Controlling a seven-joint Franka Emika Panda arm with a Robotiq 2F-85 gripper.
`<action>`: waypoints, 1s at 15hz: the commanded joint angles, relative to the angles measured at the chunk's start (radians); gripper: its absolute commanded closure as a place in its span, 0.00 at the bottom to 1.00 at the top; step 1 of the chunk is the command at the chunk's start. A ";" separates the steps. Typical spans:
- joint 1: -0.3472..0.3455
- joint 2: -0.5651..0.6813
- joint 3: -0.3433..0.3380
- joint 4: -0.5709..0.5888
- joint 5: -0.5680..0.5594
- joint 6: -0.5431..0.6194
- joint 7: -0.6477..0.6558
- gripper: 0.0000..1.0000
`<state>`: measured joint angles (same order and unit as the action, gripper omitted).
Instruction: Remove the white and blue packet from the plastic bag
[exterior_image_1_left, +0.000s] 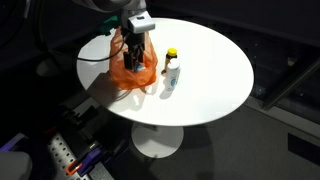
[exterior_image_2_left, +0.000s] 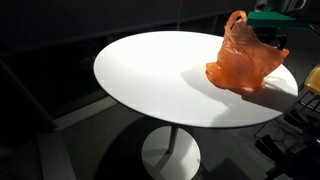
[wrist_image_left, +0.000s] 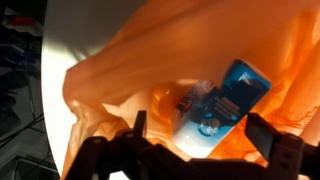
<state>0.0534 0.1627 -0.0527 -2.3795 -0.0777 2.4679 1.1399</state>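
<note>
An orange plastic bag (exterior_image_1_left: 132, 72) sits on a round white table (exterior_image_1_left: 210, 70); it also shows in an exterior view (exterior_image_2_left: 245, 62) and fills the wrist view (wrist_image_left: 110, 80). The white and blue packet (wrist_image_left: 220, 105) lies inside the bag's open mouth, seen best in the wrist view. My gripper (wrist_image_left: 200, 135) is open, with its fingers either side of the packet and just above it, not closed on it. In an exterior view the gripper (exterior_image_1_left: 135, 48) reaches down into the top of the bag.
A small brown bottle with a yellow cap (exterior_image_1_left: 172, 70) stands on the table just beside the bag. The table edge (exterior_image_2_left: 120, 100) drops to a dark floor. Dark equipment and cables (exterior_image_1_left: 70, 150) sit beside the table base.
</note>
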 joint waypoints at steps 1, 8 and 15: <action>0.005 0.029 -0.002 0.025 -0.004 0.000 0.020 0.00; 0.008 0.025 -0.005 0.025 -0.003 -0.001 0.017 0.34; 0.009 -0.079 0.005 -0.011 -0.020 -0.015 -0.022 0.81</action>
<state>0.0606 0.1531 -0.0518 -2.3689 -0.0835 2.4732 1.1392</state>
